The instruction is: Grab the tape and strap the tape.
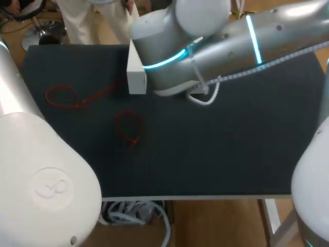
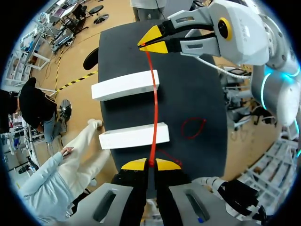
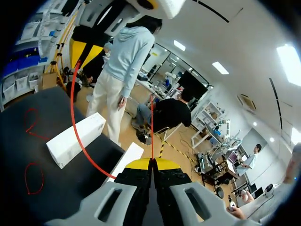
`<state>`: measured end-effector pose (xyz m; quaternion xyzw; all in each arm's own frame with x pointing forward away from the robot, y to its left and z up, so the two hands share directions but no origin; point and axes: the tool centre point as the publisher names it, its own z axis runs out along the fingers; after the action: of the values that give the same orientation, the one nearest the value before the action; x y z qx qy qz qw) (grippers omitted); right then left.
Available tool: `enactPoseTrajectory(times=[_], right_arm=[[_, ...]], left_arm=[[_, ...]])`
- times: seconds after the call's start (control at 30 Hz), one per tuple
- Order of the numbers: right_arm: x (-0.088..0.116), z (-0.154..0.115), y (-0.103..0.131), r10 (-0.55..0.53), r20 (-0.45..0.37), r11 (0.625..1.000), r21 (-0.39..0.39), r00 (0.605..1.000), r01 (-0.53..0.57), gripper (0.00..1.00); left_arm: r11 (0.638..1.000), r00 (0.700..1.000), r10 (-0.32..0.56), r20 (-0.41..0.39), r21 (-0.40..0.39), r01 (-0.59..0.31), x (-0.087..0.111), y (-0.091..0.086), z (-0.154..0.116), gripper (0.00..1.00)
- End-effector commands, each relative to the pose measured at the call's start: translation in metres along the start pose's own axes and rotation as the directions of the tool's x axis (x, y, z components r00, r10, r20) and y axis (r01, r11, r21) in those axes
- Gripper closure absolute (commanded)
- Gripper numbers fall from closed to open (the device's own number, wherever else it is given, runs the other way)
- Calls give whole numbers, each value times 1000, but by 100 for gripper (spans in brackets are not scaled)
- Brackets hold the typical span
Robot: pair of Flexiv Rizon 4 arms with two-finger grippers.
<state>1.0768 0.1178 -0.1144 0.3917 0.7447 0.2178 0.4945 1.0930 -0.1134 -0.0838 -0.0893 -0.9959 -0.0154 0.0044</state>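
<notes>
Overhead, the right arm (image 1: pixel 231 41), a smooth silver-grey tube with glowing cyan rings, was seen stretched from the right side past the middle of the matte black table (image 1: pixel 216 149). The rounded white shell of the left arm (image 1: pixel 41 170) filled the near left corner. Both grippers were held raised above the table, the left pointed down and the right tilted toward it. The left gripper (image 2: pixel 150 164) was pinched fully together on 1 end of the red tape (image 2: pixel 153 103), a thin, glossy, flexible strip. The right gripper (image 2: pixel 153 42) was likewise closed tight on the other end, so the strip was spanned between the 2 pairs of yellow tips. Beneath it, 2 long white blocks (image 2: pixel 124 84), plain and rectangular, were laid side by side on the table. Nearby, 2 thin red loops (image 1: pixel 64 96) were lying flat on the dark surface.
</notes>
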Motion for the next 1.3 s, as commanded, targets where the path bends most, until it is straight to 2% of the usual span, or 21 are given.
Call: enactPoseTrajectory(times=[0.03, 0.23, 0.4, 0.53, 0.63, 0.67, 0.8, 0.87, 1.0, 1.3], right_arm=[[5, -3, 7, 8, 11, 946, 325, 1000, -11, 100], [-2, -1, 9, 48, 9, 946, 320, 999, -48, 100], [-5, 2, 10, 56, -58, 940, 339, 997, -33, 100], [-1, 2, 13, -31, -111, 948, 312, 993, 64, 100], [2, 1, 17, -133, -151, 953, 254, 980, 168, 100], [3, 1, 17, -149, -142, 950, 254, 979, 182, 100], [3, -1, 20, -339, -115, 918, 177, 934, 355, 100], [1, -2, 19, -390, -75, 904, 162, 918, 397, 100], [-2, -3, 19, -408, -29, 900, 156, 913, 407, 100], [-7, 0, 18, -403, -14, 906, 137, 915, 401, 100]], left_arm=[[1000, 1000, -1, -4, -4, 1, -1, -1, -2, 100], [1000, 1000, -1, -4, -4, 1, -1, -1, -2, 100], [1000, 1000, -1, -4, -4, 1, -1, -1, -2, 100], [1000, 1000, -1, -4, -4, 1, -1, -1, -2, 100], [1000, 1000, -1, -4, -4, 1, -1, -1, -2, 100], [1000, 1000, -1, -4, -4, 1, -1, -1, -2, 100], [1000, 1000, -1, -4, -4, 1, -1, -1, -2, 100], [1000, 1000, -1, -4, -4, 1, -1, -1, -2, 100], [1000, 1000, -1, -4, -4, 1, -1, -1, -2, 100], [1000, 1000, -1, -4, -4, 1, -1, -1, -2, 100]])
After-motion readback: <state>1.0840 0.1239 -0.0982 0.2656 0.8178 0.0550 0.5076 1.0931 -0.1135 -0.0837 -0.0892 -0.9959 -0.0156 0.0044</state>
